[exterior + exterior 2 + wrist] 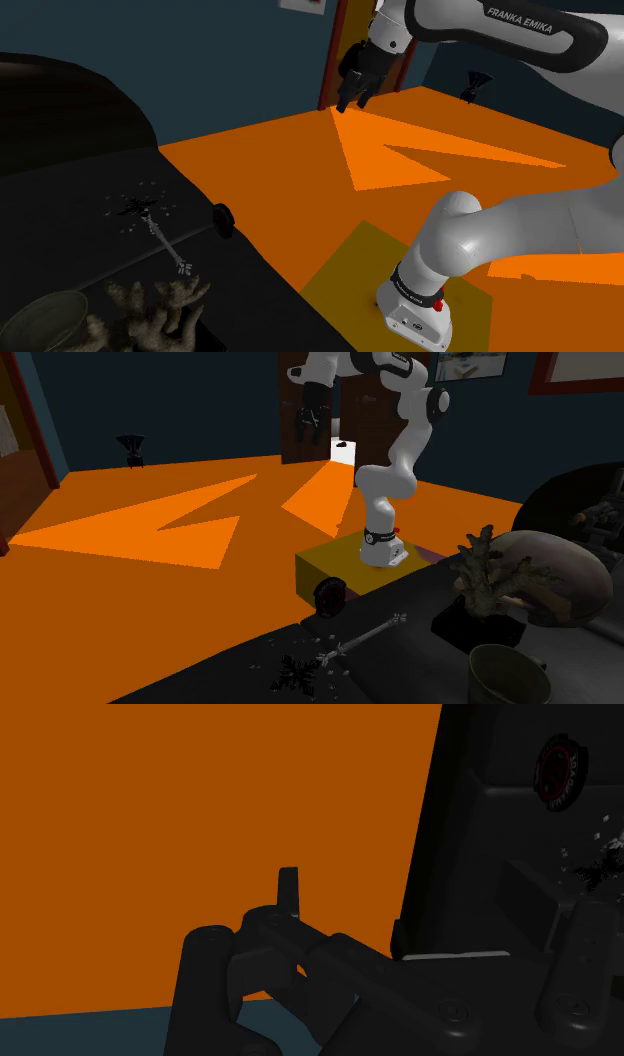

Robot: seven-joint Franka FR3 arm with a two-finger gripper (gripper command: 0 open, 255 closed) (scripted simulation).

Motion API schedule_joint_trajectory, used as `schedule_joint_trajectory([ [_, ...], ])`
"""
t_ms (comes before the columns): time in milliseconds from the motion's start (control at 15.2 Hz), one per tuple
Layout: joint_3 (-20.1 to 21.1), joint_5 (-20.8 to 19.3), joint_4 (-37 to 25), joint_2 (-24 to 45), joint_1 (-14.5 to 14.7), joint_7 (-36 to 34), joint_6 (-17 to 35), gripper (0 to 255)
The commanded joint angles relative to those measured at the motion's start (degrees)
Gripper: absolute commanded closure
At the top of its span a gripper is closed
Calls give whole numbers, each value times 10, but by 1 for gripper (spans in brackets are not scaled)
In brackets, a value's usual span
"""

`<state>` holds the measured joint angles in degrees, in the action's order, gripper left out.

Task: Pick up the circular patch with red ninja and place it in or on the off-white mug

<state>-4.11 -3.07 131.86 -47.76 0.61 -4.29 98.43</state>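
My gripper [352, 102] hangs high over the orange floor [290, 150], well apart from the round patch [223, 219] at the edge of the dark table [90, 250]; spread or pressed together, I cannot tell.

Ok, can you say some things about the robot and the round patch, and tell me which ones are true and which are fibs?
1. The gripper hangs high over the orange floor, far from the patch. True.
2. The patch is inside the mug. False: it sits at the edge of the dark table, apart from the mug.
3. The robot's stand is a yellow box. True.
4. The gripper is holding the snowflake wand. False: the wand lies on the table, and the gripper is nowhere near it.
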Motion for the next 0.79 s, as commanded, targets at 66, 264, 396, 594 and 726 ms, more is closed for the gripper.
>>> schedule_joint_trajectory([
  [66, 7, 5, 9, 6, 3, -8, 13, 0],
  [264, 26, 22, 33, 29, 13, -32, 53, 0],
  [396, 39, 32, 46, 47, 20, -47, 80, 0],
  [594, 59, 48, 60, 79, 31, -70, 121, 0],
  [726, 73, 57, 66, 104, 38, -84, 148, 0],
])
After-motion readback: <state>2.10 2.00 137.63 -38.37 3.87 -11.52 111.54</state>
